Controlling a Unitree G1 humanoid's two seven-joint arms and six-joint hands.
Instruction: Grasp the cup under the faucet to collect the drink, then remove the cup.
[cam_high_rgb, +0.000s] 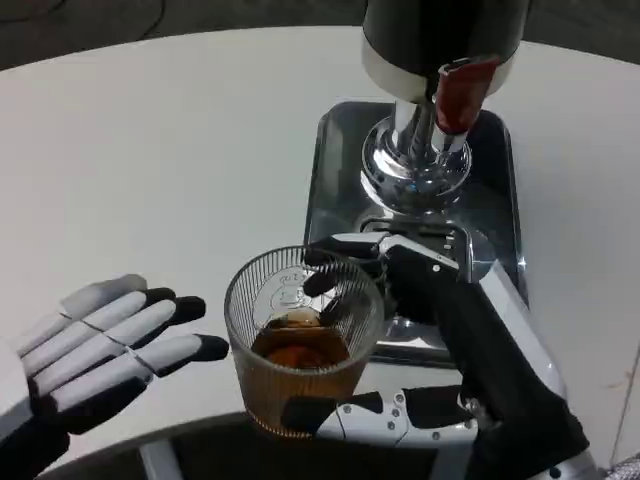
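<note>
We grip the cup (303, 340) with right hand (430, 340) fingers clamped round its ribbed wall; glass, part-full, fragile, slippery. Left hand (105, 345) fingers straight.

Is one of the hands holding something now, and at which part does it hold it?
The right hand holds the ribbed glass cup by its side wall, fingers behind and thumb in front near the base. The left hand holds nothing.
</note>
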